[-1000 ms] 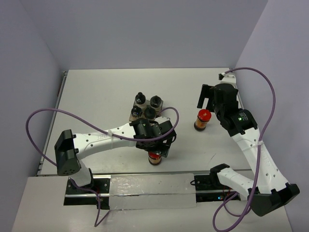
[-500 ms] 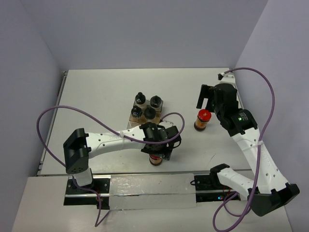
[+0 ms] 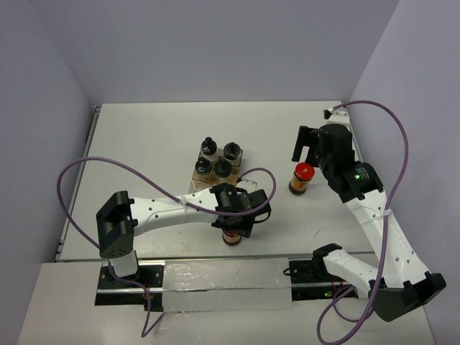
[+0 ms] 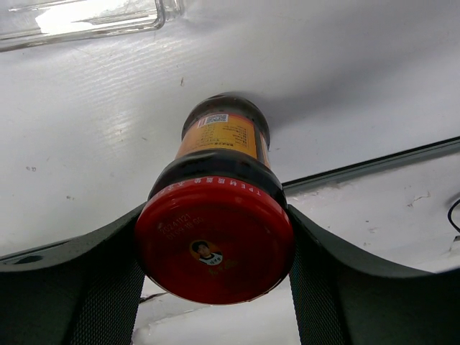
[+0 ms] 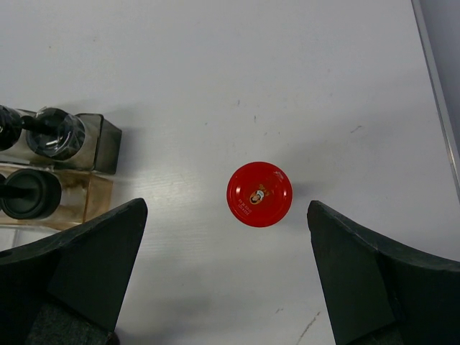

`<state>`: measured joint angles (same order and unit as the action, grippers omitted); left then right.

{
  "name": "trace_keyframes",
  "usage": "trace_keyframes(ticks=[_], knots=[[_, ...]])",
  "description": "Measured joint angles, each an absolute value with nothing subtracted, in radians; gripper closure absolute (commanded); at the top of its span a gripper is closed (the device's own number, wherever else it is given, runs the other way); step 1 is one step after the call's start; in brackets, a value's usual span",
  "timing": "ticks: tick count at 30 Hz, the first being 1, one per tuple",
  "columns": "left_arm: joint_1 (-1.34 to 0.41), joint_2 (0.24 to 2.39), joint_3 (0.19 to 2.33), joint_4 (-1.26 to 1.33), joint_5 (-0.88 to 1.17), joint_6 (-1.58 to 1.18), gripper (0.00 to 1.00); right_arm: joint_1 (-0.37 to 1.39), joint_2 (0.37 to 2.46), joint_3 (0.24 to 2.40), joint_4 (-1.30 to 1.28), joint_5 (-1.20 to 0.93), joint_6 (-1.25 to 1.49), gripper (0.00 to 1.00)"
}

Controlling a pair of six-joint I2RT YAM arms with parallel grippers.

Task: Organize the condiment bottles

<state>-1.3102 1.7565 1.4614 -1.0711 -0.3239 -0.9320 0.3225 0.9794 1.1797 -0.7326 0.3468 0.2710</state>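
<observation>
The left tool [image 3: 233, 224] [image 4: 214, 248] is pinching the red cap of an amber red-capped jar [image 3: 231, 237] [image 4: 215, 136]. In the left wrist view its two dark fingers [image 4: 79, 280] press against opposite sides of the cap. The jar is upright, its orange label facing the camera and its base down toward the white counter [image 3: 144, 144]. Whether the base rests on the counter or hangs just above it cannot be told. This jar is just on the near side of the clear tray [image 4: 86, 18], whose glossy corner shows beyond it in the wrist view.

The right tool [image 3: 305, 152] [image 5: 224, 215] is spread wide and holds nothing. Its fingers [image 5: 86, 259] stand well apart on either side of a second red-capped jar [image 3: 302, 177] [image 5: 259, 194], above it and not touching it. That jar stands upright on the counter to the right of the tray, well apart from it, with its round cap facing straight up at the wrist camera.

At the far end of the tray, four black-capped jars [image 3: 219, 158] [image 5: 54, 133] stand close together in a block, two behind two. They are clear glass with pale contents. From these views it cannot be told whether they stand inside the tray walls or just against them.
</observation>
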Motion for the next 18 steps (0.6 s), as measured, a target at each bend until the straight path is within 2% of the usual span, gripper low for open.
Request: trace_keyframes(ticks=[10,18], knots=[[-1.31,1.76,1.479,-1.14,-0.383,-0.922,0.9,0.323,0.988,1.18,-0.727,0.336,0.271,0.0],[-1.276,1.702,1.574,-1.175,-0.386,-0.904,0.89,0.323,0.992,1.18,-0.726,0.326,0.271,0.0]])
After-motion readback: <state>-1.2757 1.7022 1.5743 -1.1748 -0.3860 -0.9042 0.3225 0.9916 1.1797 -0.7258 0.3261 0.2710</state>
